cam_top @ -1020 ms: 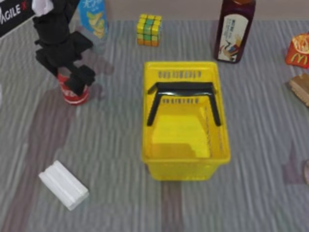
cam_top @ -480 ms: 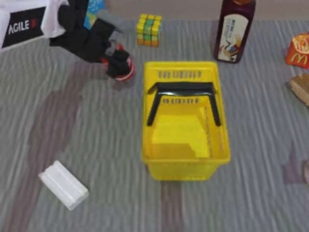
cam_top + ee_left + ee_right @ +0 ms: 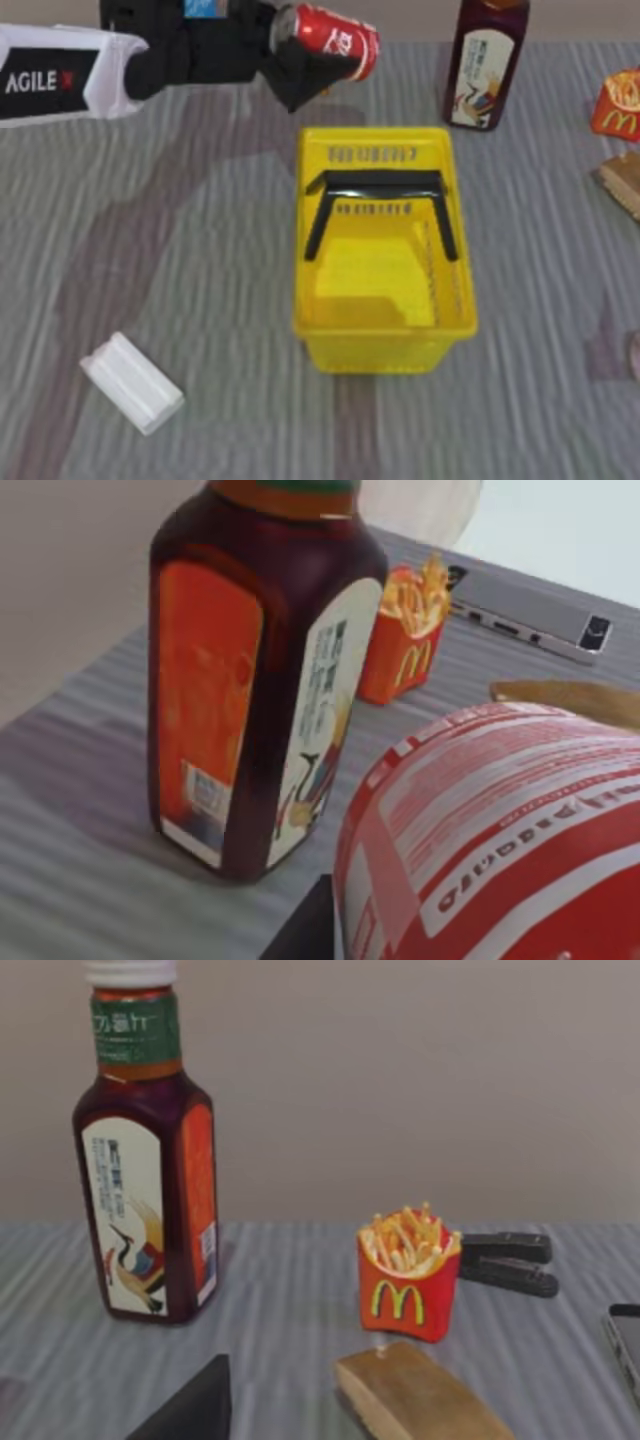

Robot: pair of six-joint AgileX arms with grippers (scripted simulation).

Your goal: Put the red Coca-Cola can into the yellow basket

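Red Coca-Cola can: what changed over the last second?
The left gripper, shut on the red Coca-Cola can, lifted it off the table's left side and swung it rightward to above the far rim of the yellow plastic basket. Basket, white block and dark sauce bottle stayed put.

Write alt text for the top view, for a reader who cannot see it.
The left gripper holds the red Coca-Cola can tipped sideways in the air, just beyond the far rim of the empty yellow basket at the table's centre. A dark sauce bottle stands to the right; a white block lies near-left.
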